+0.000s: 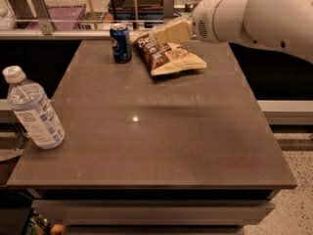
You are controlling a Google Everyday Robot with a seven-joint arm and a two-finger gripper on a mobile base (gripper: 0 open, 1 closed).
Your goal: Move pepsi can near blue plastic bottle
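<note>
The pepsi can stands upright at the far left part of the brown table. The blue plastic bottle with its white cap stands at the table's near left edge, far from the can. My gripper reaches in from the right on a white arm, above the top of a brown snack bag and a short way right of the can. It holds nothing.
A brown snack bag lies just right of the can, under the gripper. A counter with a rail and purple bin runs behind the table. The floor shows at the right.
</note>
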